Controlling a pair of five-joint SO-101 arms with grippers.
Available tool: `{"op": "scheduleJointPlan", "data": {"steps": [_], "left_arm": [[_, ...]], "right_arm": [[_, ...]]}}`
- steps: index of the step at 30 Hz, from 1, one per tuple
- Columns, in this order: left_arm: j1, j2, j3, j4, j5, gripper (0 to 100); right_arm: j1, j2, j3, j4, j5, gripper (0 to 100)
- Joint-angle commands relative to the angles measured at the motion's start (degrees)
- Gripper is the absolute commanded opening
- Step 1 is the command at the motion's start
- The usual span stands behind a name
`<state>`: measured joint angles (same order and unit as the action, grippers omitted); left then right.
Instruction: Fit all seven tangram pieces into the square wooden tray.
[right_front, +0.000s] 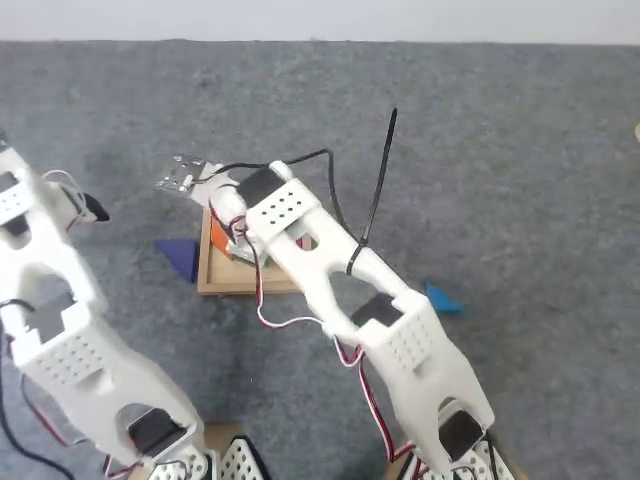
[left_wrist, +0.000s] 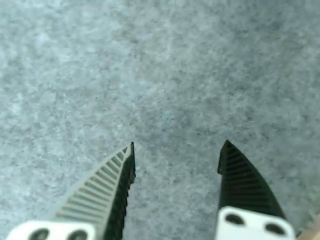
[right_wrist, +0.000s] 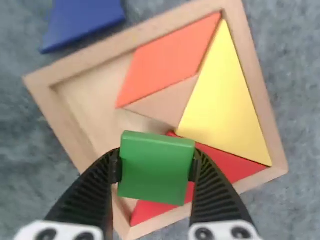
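The right hand (right_wrist: 156, 160) is clenched on the green piece (right_wrist: 156, 174), its fingers pressing two opposite sides. It holds the piece over the tray (right_wrist: 125, 48), above the bare wood next to the red piece (right_wrist: 235, 167). The orange piece (right_wrist: 167, 60) and yellow piece (right_wrist: 225, 105) also lie in the tray. A blue piece (right_wrist: 80, 20) sits on the desk (left_wrist: 150, 60) just beside the rim (outside it). The left hand (left_wrist: 180, 145) hangs released over grey desk.
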<state>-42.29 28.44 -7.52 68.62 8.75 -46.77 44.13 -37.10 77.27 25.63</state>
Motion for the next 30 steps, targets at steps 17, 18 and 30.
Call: {"op": "scheduleJointPlan", "data": {"steps": [17,18,30], "left_arm": [[-0.9,-0.8,-3.5,-0.8,0.5,27],[-0.9,-0.8,-3.5,-0.9,0.5,27],[-0.7,-0.8,-3.5,-0.9,0.5,27]], "right_arm": [[-2.9,1.6,-3.2,-1.8,-5.2,23.2],[-2.9,1.6,-3.4,-1.7,-5.2,23.6],[-5.1,2.2,-12.0,6.5,-5.4,23.5]]}}
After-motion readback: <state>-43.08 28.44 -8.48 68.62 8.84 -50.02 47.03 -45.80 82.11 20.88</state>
